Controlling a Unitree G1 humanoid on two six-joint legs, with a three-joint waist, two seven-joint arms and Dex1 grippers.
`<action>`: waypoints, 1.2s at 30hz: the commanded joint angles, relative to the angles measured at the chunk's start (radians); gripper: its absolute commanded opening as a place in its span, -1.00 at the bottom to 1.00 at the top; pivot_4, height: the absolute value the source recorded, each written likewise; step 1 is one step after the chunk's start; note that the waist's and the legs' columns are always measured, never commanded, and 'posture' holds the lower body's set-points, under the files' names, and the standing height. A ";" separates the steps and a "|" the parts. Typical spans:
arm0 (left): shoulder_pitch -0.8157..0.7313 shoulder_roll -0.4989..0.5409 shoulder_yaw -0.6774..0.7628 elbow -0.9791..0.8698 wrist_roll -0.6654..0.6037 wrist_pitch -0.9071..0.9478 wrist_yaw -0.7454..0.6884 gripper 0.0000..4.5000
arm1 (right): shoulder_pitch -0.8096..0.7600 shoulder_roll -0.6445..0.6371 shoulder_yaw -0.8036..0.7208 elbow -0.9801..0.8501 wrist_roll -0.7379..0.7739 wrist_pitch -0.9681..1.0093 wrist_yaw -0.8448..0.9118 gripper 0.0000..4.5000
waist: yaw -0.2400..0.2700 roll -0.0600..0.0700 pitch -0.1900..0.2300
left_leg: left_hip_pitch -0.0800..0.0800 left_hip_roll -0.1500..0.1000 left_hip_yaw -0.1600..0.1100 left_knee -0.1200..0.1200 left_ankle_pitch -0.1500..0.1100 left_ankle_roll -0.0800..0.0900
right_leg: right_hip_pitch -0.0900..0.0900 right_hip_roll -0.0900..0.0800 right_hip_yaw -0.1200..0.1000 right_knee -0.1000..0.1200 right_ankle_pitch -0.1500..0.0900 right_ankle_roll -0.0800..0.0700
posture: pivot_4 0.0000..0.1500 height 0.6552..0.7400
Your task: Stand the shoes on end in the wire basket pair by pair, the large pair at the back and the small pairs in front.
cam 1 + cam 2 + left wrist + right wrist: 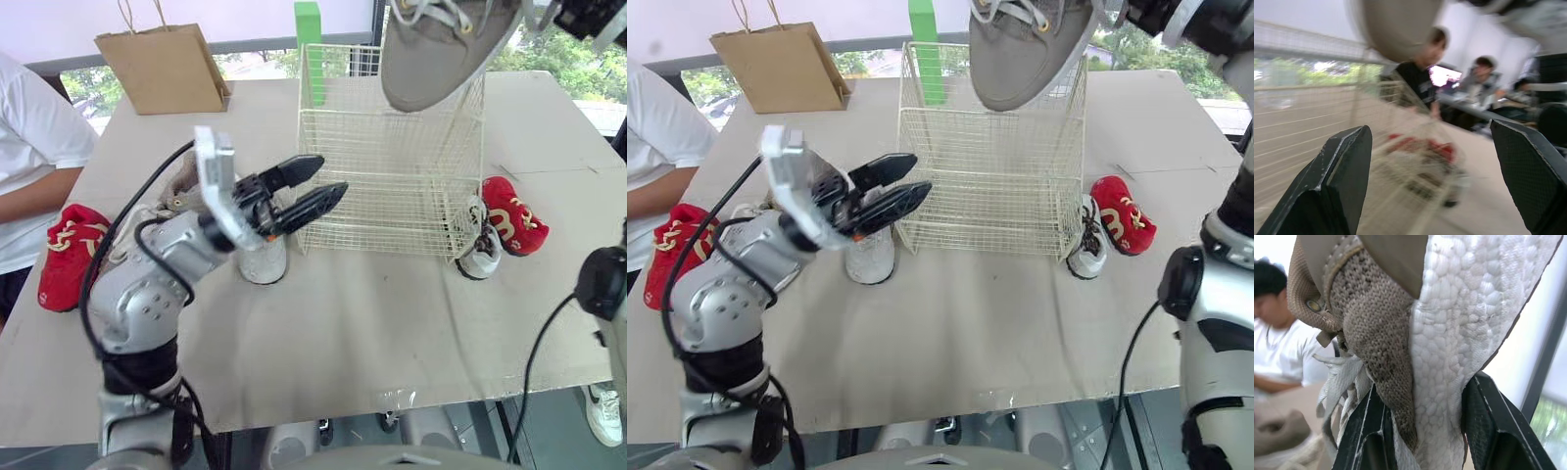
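Grey shoe point(436, 59) is hanging toe-down over the empty wire basket point(392, 196), its long axis slanting down to the left. The left gripper point(328, 183) is hovering with jaws apart above a white shoe point(263, 262) just left of the basket. The right gripper point(1425, 396) is clamping the grey shoe's middle, with open room below.

Grey shoe point(436, 54), heel apparently offscreen.
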 commanded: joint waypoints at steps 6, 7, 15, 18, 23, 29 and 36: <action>0.141 0.047 0.042 -0.128 -0.053 -0.064 -0.009 0.85 | -0.226 -0.058 0.196 0.538 -0.267 -0.734 0.326 -0.54 | -0.002 0.000 0.000 | 0.000 0.000 0.001 0.000 0.000 0.000 | 0.000 0.000 0.001 -0.001 0.000 0.000 | 1.00 1.00; 0.144 0.046 0.044 -0.133 -0.055 -0.070 0.003 0.85 | -0.248 -0.056 0.202 0.606 -0.282 -0.803 0.354 -0.54 | 0.000 0.000 0.000 | 0.000 0.000 0.001 0.000 0.000 0.000 | 0.000 0.000 0.001 -0.002 0.000 0.000 | 1.00 1.00; 0.160 0.068 0.050 -0.152 -0.075 -0.092 0.043 0.85 | -0.322 -0.047 0.197 0.918 -0.299 -0.938 0.579 -0.54 | 0.004 0.000 0.000 | -0.001 0.000 0.001 0.000 0.000 0.000 | 0.000 -0.001 0.000 -0.003 0.000 0.000 | 1.00 1.00; 0.160 0.077 0.046 -0.149 -0.074 -0.101 0.044 0.85 | -0.303 -0.045 0.205 0.972 -0.315 -0.963 0.647 -0.54 | 0.009 0.001 0.001 | 0.000 0.000 0.001 0.000 0.000 0.000 | 0.000 -0.001 0.000 -0.003 0.000 0.000 | 1.00 1.00; 0.171 0.086 0.042 -0.141 -0.066 -0.122 0.032 0.85 | -0.282 -0.038 0.207 1.040 -0.348 -1.025 0.685 -0.54 | 0.014 0.001 0.001 | 0.000 0.000 0.001 -0.001 0.000 0.000 | 0.000 -0.001 0.000 -0.003 0.000 -0.001 | 1.00 1.00; 0.201 0.114 0.063 -0.138 -0.081 -0.143 -0.009 0.85 | -0.259 -0.031 0.196 1.076 -0.354 -1.020 0.722 -0.54 | 0.016 0.001 0.001 | -0.001 0.000 0.000 -0.001 0.000 0.000 | 0.000 -0.002 -0.001 -0.003 0.000 -0.001 | 1.00 1.00; 0.165 0.097 0.087 -0.116 -0.087 -0.195 0.014 0.85 | -0.251 -0.037 0.204 1.099 -0.390 -0.984 0.711 0.77 | 0.014 0.001 0.001 | 0.000 0.000 0.001 -0.001 0.000 0.000 | 0.000 -0.002 -0.001 -0.003 0.000 -0.001 | 1.00 1.00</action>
